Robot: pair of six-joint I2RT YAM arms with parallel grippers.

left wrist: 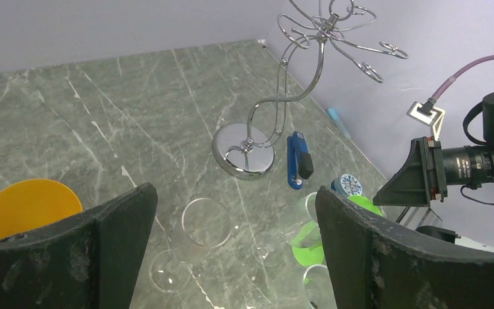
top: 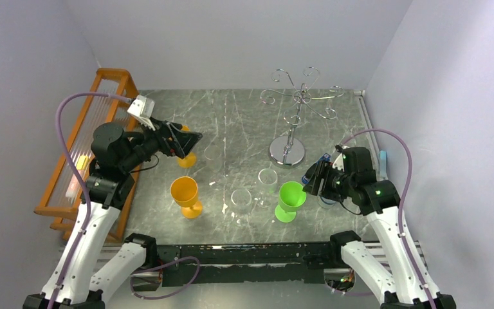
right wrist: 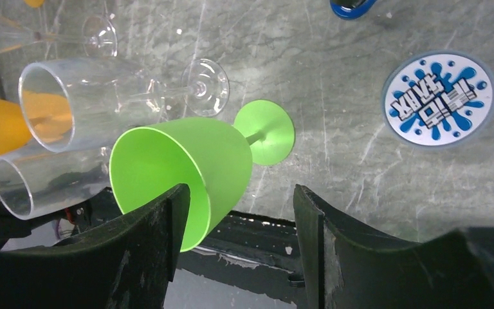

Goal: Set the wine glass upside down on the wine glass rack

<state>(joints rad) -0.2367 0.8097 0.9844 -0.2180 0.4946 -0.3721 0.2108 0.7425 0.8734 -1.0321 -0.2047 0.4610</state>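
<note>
The chrome wine glass rack (top: 296, 103) stands at the back right on its round mirrored base (top: 287, 153); it also shows in the left wrist view (left wrist: 321, 38). Nothing hangs on its arms. A green wine glass (top: 291, 196) stands upright at the front right. Clear wine glasses (top: 268, 179) (top: 240, 203) stand to its left, and an orange glass (top: 184, 193) stands further left. My right gripper (top: 310, 182) is open right beside the green glass (right wrist: 186, 167), with one finger (right wrist: 161, 232) at its rim. My left gripper (top: 190, 143) is open and empty above a second orange glass (top: 187, 159).
An orange wooden slatted rack (top: 90, 141) runs along the left edge. A blue stapler-like object (left wrist: 298, 161) lies beside the chrome base. A blue-and-white round tub stands at the right. Walls close in the back and both sides.
</note>
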